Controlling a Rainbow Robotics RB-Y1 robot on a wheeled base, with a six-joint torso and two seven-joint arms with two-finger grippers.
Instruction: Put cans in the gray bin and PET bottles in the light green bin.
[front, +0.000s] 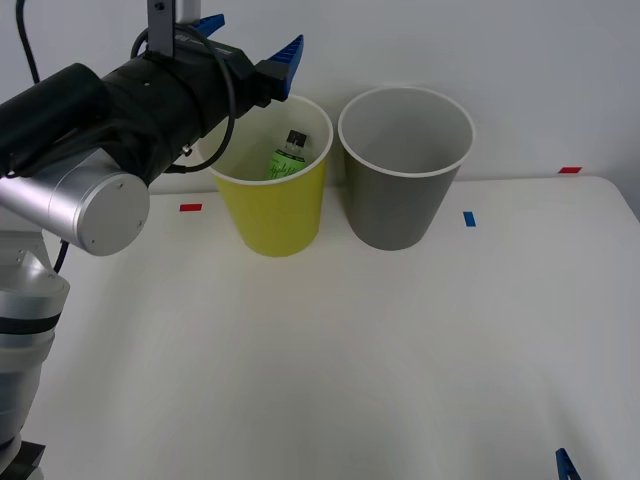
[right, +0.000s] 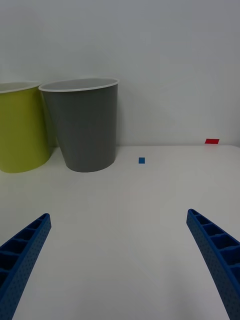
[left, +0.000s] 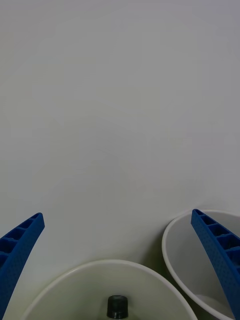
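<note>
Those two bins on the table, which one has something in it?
The light green bin, on the robot's left, holds a bottle with a green label and black cap. The gray bin beside it looks empty. The left gripper hovers open above the green one.

Left tool (left: 119, 272) spread wide, bottle's black cap (left: 117, 306) inside light green bin (left: 75, 280), gray bin (left: 172, 250) beside

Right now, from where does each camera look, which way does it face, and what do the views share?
Front: above the arms, looking down at the table; left arm shown, left gripper open over the light green bin.
Right wrist: low over the table, facing both bins; right gripper open.
Left wrist: above the bins, PET bottle cap below.
Shared: the gray bin.
</note>
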